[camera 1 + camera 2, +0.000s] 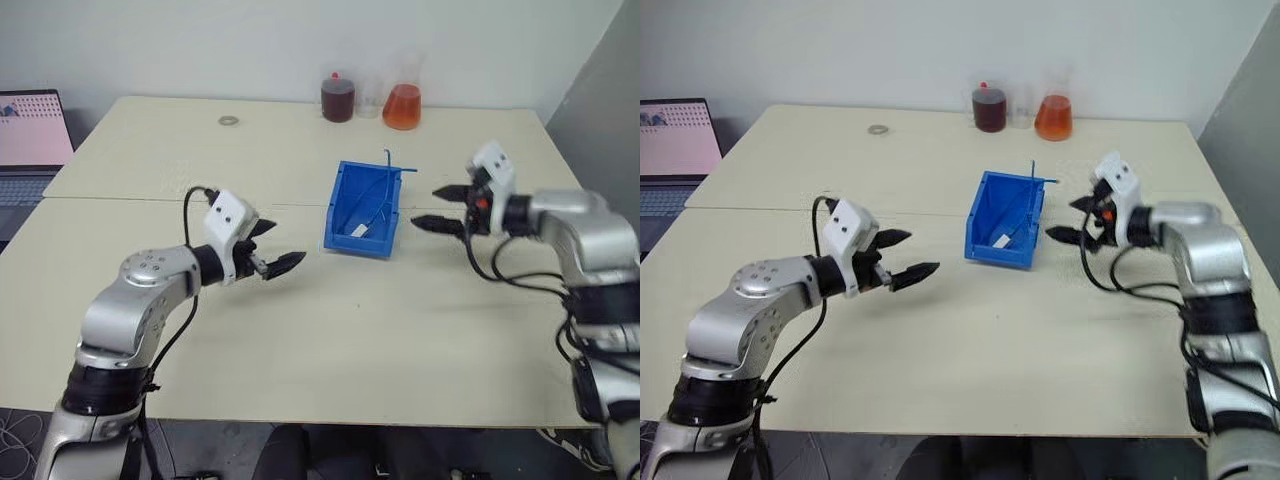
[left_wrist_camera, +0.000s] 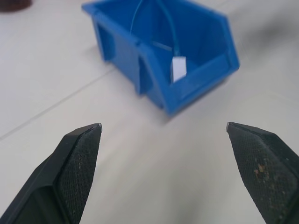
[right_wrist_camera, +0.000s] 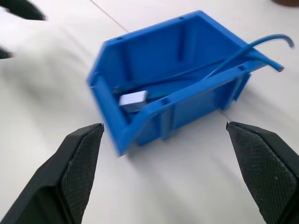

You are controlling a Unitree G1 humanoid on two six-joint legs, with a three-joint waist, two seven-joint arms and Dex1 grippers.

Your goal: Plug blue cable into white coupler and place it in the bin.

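Observation:
The blue bin [image 1: 344, 203] stands in the middle of the table. Inside it lies the white coupler [image 1: 359, 230] [image 3: 133, 100] with the blue cable [image 3: 219, 66] running from it up over the bin's back rim, its loose end [image 1: 389, 154] sticking out. My left gripper [image 1: 272, 247] hovers open to the left of the bin, nothing between its fingers. My right gripper [image 1: 438, 208] hangs open just right of the bin, also holding nothing.
At the table's far edge stand a dark red jar [image 1: 338, 98] and a flask of orange liquid [image 1: 402, 105]. A small metal ring [image 1: 229, 121] lies at the far left. A laptop [image 1: 30, 140] sits beyond the table's left side.

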